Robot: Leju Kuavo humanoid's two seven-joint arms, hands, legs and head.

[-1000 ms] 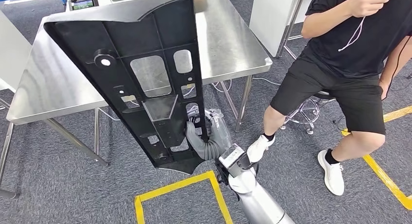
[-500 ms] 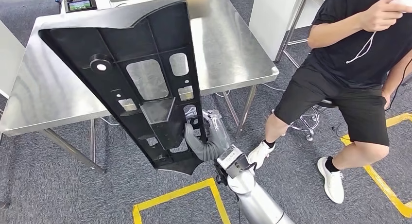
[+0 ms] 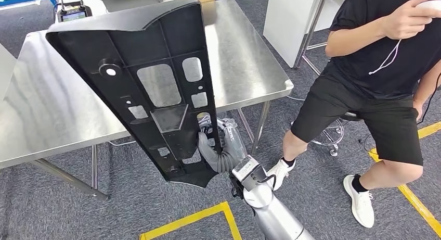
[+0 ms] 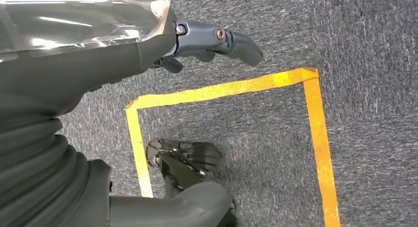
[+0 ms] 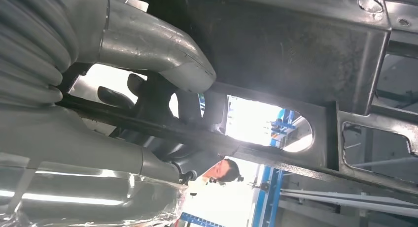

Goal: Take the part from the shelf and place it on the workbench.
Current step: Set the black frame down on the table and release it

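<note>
The part (image 3: 156, 89) is a long black ribbed plastic panel with several cut-outs. It stands tilted in front of me, its top end over the steel workbench (image 3: 249, 52) and its lower end above the floor. My right hand (image 3: 214, 150) grips the panel near its lower end, fingers through a cut-out. The right wrist view shows that hand (image 5: 148, 104) wrapped around a rib of the part (image 5: 296, 45). My left hand (image 4: 98, 89) hangs over the carpet, holding nothing, with its fingers (image 4: 231, 40) spread away from the thumb.
A person (image 3: 385, 58) in black sits on a stool right of the workbench, legs stretched onto the carpet. Yellow floor tape (image 3: 192, 219) marks a box just in front of me. A white cabinet (image 3: 286, 16) stands behind the bench's right corner. A small device (image 3: 73, 13) sits at the bench's far edge.
The whole picture has shifted: the camera has moved nearer the workbench, and the yellow tape sits lower in view. The panel stays in my right hand's grip. The person's hand hardly moved.
</note>
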